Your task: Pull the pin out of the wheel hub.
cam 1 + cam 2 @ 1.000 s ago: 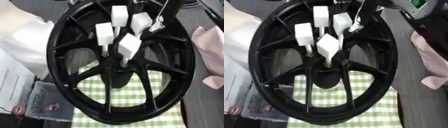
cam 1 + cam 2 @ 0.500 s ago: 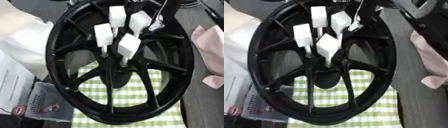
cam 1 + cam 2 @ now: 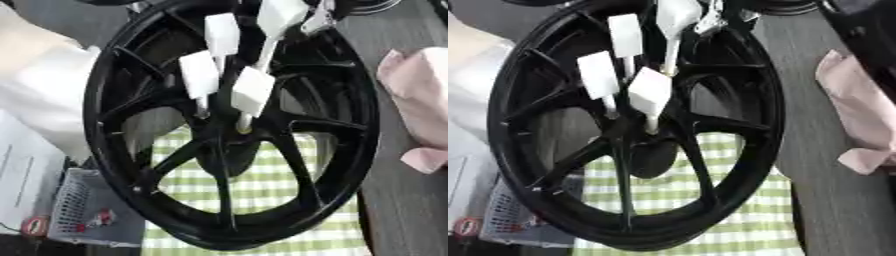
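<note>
The wheel (image 3: 232, 125) lies flat on the checked cloth (image 3: 262, 185), three white-tagged pins (image 3: 252, 92) still in its hub. The camera has shifted and the right hand has risen. The left hand is out of view; the right holds a fourth pin up out of the hub.

Wheel hub (image 3: 229, 150) on cloth (image 3: 262, 240); basket (image 3: 83, 210) left.
</note>
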Tool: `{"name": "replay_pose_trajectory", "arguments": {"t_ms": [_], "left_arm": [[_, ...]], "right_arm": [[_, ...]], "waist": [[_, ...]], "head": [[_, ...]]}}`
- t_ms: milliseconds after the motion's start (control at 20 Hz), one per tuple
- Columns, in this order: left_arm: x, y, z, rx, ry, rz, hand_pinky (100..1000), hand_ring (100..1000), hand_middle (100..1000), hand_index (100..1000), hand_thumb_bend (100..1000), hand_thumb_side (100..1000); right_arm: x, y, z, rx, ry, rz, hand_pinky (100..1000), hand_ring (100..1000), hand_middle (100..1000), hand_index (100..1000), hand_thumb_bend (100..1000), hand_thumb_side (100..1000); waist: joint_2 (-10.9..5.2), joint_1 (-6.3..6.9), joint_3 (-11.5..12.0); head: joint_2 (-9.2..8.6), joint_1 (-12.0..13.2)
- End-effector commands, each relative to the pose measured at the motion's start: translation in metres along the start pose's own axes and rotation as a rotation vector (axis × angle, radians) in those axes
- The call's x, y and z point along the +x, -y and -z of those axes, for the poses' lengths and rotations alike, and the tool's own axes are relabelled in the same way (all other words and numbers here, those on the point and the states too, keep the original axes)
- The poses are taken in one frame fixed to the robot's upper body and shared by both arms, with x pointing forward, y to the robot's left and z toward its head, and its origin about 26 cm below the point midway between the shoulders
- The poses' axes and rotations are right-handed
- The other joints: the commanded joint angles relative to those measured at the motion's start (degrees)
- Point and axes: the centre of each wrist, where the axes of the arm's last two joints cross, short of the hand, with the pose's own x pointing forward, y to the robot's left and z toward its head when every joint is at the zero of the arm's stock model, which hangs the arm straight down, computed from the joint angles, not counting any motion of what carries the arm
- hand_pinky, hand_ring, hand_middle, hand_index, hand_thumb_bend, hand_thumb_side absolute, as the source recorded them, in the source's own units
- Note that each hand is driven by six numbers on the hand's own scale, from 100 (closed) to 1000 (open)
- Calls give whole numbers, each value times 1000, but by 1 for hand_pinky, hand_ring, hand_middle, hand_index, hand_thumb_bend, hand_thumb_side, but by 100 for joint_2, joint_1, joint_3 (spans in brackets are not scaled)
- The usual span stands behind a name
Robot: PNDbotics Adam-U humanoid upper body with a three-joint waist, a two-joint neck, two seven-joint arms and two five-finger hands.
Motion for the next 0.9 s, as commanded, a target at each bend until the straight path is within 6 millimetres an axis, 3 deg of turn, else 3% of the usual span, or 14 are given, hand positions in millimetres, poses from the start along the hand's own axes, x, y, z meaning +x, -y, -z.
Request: {"name": "replay_pose_trajectory", "arguments": {"t_ms": [50,250,450,650,750,850,900], "left_arm": [[6,-7,3,11,26,19,667,731,638,763,732,493],[7,-9,4,27,32,25,667,731,638,763,732,493],[9,-12,5,43,39,27,666,730,637,762,732,492],[9,-12,5,45,41,26,666,730,637,762,732,492],[10,-15,5,70,45,30,667,730,637,762,733,493],[9,-19,5,91,43,36,667,730,637,762,734,492],[9,-19,5,94,43,35,666,730,637,762,734,492]], "right_arm": [[3,26,-44,-163,-18,-10,832,637,475,578,487,100],[-15,25,-110,-348,-134,-11,833,640,479,583,489,100],[-49,6,-176,-545,-307,24,843,653,492,604,489,122],[-58,-4,-192,-599,-348,29,843,653,492,604,489,122],[-65,-8,-200,-625,-397,44,836,677,528,648,509,169],[-84,-19,-216,-679,-503,89,848,709,579,694,523,216],[-93,-26,-225,-705,-559,110,865,744,659,747,537,253]], "waist": [[-171,34,-30],[-155,44,-95],[-113,101,-134],[-103,114,-124],[-58,193,-239],[-48,260,-369],[-51,278,-387]], "head": [[-69,54],[-91,156],[-141,279],[-149,288],[-200,484],[-207,614],[-202,637]]}}
